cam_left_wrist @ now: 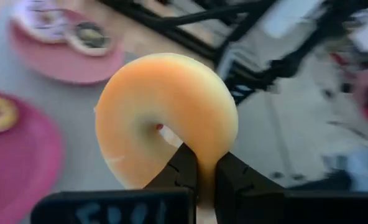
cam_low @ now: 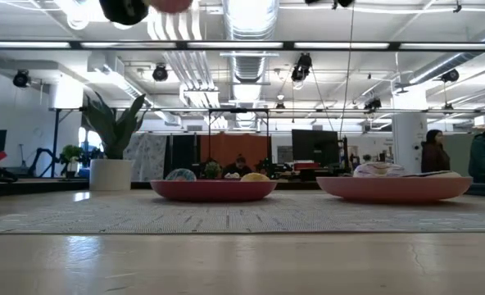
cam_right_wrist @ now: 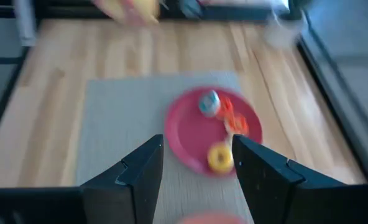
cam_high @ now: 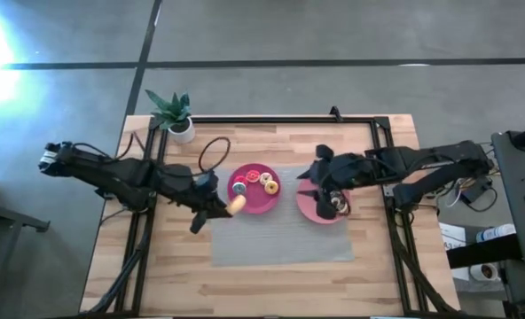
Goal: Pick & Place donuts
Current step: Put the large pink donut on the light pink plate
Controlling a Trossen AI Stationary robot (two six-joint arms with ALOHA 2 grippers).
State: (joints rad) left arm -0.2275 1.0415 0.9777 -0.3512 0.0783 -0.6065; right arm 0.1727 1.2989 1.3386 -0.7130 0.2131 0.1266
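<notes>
My left gripper [cam_high: 216,211] is shut on an orange donut [cam_high: 236,205], held in the air at the near left rim of the left pink plate [cam_high: 249,206]. That plate holds a pink-red donut [cam_high: 255,174], a yellow one [cam_high: 270,186] and a bluish one [cam_high: 239,188]. The right pink plate [cam_high: 311,209] holds a few more donuts [cam_high: 338,205]. My right gripper [cam_high: 305,186] is open and empty above the gap between the plates. In its wrist view, its fingers [cam_right_wrist: 196,149] frame the left plate [cam_right_wrist: 187,134]. Both plates rest on a grey mat [cam_high: 280,239]. My left gripper pinches the band of the orange donut [cam_left_wrist: 206,163] between its two fingers. One fingertip [cam_left_wrist: 183,163] is at the edge of the hole and the other [cam_left_wrist: 234,177] is on the outer rim. The donut stands out past the fingertips, lifted clear of plate and mat.
A potted plant [cam_high: 176,115] stands at the table's far left corner, with a black cable loop [cam_high: 214,152] beside it. A black frame rail [cam_high: 280,119] runs along the far edge. The mat's near half is bare. People show in the room behind [cam_low: 435,152].
</notes>
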